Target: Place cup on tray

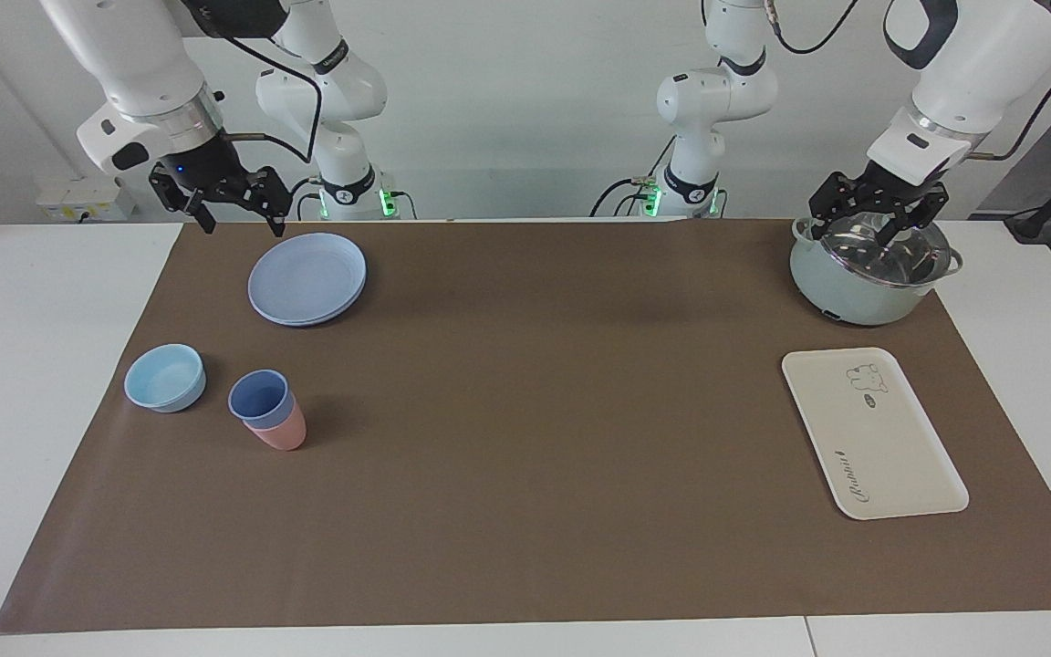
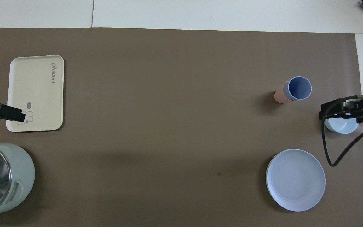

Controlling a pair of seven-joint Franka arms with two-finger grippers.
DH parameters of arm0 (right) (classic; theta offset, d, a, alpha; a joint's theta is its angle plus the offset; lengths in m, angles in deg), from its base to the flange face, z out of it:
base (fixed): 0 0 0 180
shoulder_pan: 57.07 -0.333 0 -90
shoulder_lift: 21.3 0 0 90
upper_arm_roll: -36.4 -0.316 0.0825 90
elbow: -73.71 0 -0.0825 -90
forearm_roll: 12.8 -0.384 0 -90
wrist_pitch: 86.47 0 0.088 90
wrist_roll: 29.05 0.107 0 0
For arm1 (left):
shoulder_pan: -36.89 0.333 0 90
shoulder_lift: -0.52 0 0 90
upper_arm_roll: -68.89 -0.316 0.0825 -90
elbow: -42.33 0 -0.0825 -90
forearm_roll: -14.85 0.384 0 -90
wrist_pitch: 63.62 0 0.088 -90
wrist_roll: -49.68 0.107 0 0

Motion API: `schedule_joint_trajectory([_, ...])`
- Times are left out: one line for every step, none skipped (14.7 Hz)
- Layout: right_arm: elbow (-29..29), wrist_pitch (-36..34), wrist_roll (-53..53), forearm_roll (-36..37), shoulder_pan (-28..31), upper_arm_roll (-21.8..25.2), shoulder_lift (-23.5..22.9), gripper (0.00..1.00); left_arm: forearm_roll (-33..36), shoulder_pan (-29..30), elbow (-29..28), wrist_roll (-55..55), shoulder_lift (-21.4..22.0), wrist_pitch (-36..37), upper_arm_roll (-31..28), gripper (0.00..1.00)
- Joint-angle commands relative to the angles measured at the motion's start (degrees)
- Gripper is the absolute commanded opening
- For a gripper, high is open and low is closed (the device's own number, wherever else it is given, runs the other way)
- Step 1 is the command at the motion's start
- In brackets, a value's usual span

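Note:
The periwinkle-blue cup (image 1: pixel 260 399) stands upright, nested inside a salmon-pink tumbler (image 1: pixel 281 436), toward the right arm's end of the table; it also shows in the overhead view (image 2: pixel 299 88). The cream-white tray (image 1: pixel 881 447) lies flat and bare toward the left arm's end; it also shows in the overhead view (image 2: pixel 33 85). My right gripper (image 1: pixel 243 217) hangs open in the air, apart from the cup. My left gripper (image 1: pixel 865 228) hangs open in the air near the tray, with nothing in it.
A round blue plate (image 1: pixel 306 278) lies nearer to the robots than the cup. A low light-blue bowl (image 1: pixel 165 377) sits beside the cup. A pale green pot with a glass lid (image 1: pixel 858 292) stands nearer to the robots than the tray. A brown mat (image 1: pixel 535 411) covers the table.

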Motion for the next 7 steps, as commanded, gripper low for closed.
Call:
schedule_joint_trajectory([-1.3, -1.1, -1.5, 0.1, -0.2, 0.2, -0.6, 1.00, 1.0, 0.2, -1.5, -0.4, 1.5, -0.4, 0.2, 1.00])
schedule_joint_trajectory([-1.3, -0.9, -1.4, 0.1, 0.1, 0.2, -0.6, 1.00, 1.0, 0.2, -1.5, -0.4, 1.5, -0.4, 0.2, 1.00])
schedule_joint_trajectory([-0.9, -0.9, -1.2, 0.1, 0.2, 0.2, -0.2, 1.00, 1.0, 0.2, -1.5, -0.4, 1.5, -0.4, 0.2, 1.00])
schedule_joint_trajectory([-0.7, -0.9, -1.3, 0.1, 0.0, 0.2, 0.0, 1.00, 1.0, 0.2, -1.5, -0.4, 1.5, -0.4, 0.2, 1.00])
schedule_joint_trajectory([-0.7, -1.0, -1.4, 0.1, -0.2, 0.2, 0.2, 1.00, 1.0, 0.2, -1.5, -0.4, 1.5, -0.4, 0.2, 1.00])
schedule_joint_trajectory([-0.7, -1.0, -1.5, 0.1, -0.2, 0.2, 0.2, 1.00, 1.0, 0.2, -1.5, -0.4, 1.5, -0.4, 0.2, 1.00])
schedule_joint_trajectory([-0.5, -1.4, -1.5, 0.1, 0.4, 0.4, 0.3, 1.00, 1.0, 0.2, -1.5, -0.4, 1.5, -0.4, 0.2, 1.00])
